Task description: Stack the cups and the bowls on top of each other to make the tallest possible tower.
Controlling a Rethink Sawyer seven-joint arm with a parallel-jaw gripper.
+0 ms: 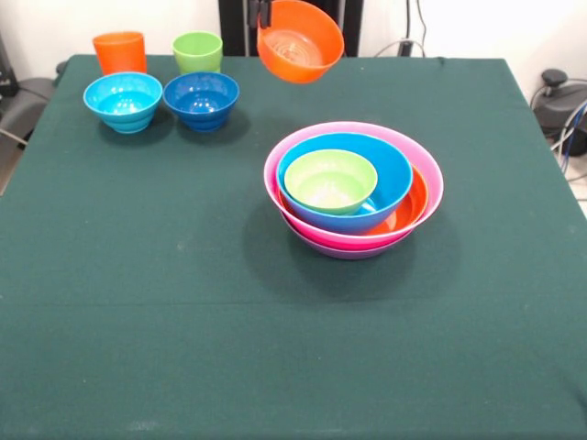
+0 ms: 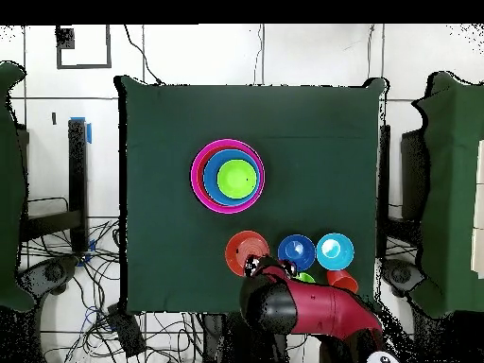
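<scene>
The tower (image 1: 353, 188) stands right of the table's middle: a purple bowl (image 1: 348, 250) at the bottom, then pink (image 1: 431, 174), orange (image 1: 415, 203) and blue (image 1: 390, 174) bowls, with a small lime green bowl (image 1: 330, 181) inside. From overhead the tower (image 2: 228, 177) shows as nested rings. My gripper (image 1: 265, 16) is shut on the rim of a small orange bowl (image 1: 299, 40), which hangs tilted above the table's far edge. The overhead view shows this orange bowl (image 2: 244, 251) beside my gripper (image 2: 252, 267). The orange cup (image 1: 119, 52) and green cup (image 1: 198, 51) stand upright at the far left.
A light blue bowl (image 1: 123, 101) and a dark blue bowl (image 1: 201, 99) sit side by side in front of the two cups. From overhead, the red arm (image 2: 312, 312) covers part of the green cup (image 2: 305, 278).
</scene>
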